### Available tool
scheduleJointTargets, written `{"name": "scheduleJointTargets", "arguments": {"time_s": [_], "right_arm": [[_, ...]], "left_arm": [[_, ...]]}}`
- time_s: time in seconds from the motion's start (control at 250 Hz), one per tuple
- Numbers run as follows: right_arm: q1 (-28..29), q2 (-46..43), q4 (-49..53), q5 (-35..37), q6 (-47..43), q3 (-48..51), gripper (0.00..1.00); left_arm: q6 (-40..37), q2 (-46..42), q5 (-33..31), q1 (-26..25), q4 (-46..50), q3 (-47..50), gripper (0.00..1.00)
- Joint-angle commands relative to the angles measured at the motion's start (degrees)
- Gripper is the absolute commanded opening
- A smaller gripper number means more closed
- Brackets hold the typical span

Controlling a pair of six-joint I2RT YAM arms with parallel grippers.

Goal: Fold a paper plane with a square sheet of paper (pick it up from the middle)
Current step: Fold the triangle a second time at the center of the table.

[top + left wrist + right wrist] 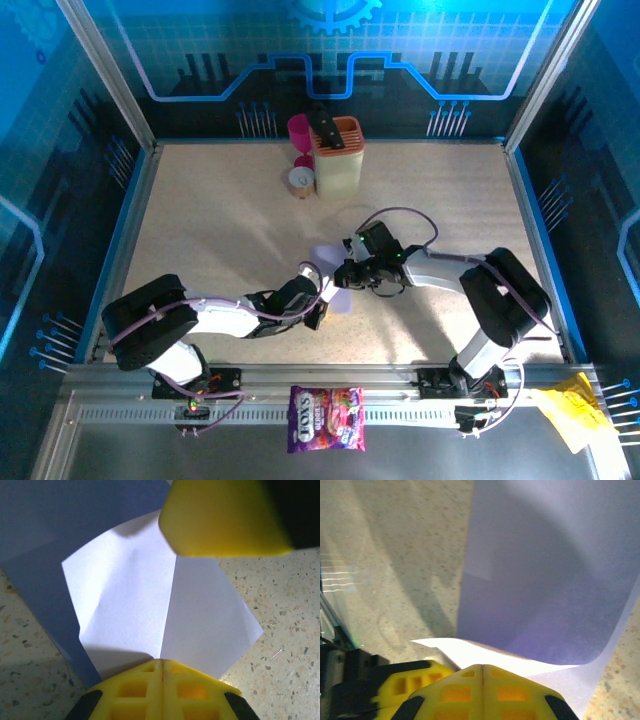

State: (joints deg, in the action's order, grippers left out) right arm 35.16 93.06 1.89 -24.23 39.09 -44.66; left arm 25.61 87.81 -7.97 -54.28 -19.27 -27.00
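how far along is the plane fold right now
Early on. Done: the sheet shows one straight crease down its middle. In hand: the left claw and right claw are both shut on it, one side curling up. Left: no pointed dart shape yet, so nose and wing folds look still to do.

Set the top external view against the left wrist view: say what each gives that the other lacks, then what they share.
Top external gives the wider scene: an orange-topped holder and pink cup at the far side, a sweets bag on the near rail. Left wrist gives fold detail: the left gripper shut on the square sheet of paper, two pale panels meeting along a central line. Shared: the paper and speckled table.
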Motion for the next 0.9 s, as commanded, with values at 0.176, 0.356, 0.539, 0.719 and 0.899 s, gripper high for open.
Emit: {"name": "scheduleJointTargets", "arguments": {"time_s": [0.176, 0.356, 0.539, 0.719, 0.899], "right_arm": [[4.25, 0.55, 0.29, 1.23, 1.27, -0.16, 0.00], [6.63, 4.99, -1.88, 2.18, 2.92, -0.99, 0.00], [5.42, 8.16, -1.86, 3.57, 2.66, -0.49, 0.00], [3.15, 8.33, -0.64, 3.20, 1.10, -0.53, 0.00], [0.43, 8.02, 0.98, 2.76, -0.54, -1.16, 0.00]], "left_arm": [[0.77, 1.93, 0.67, -0.52, 3.51, 1.78, 0.00], [0.72, 2.09, 0.58, -0.56, 3.97, 1.61, 0.00], [1.42, 2.77, 0.43, -0.61, 5.19, 1.35, 0.00], [1.69, 3.47, 0.51, -0.53, 6.23, 1.08, 0.00], [2.02, 4.24, 0.75, -0.53, 6.39, 0.99, 0.00]]}}
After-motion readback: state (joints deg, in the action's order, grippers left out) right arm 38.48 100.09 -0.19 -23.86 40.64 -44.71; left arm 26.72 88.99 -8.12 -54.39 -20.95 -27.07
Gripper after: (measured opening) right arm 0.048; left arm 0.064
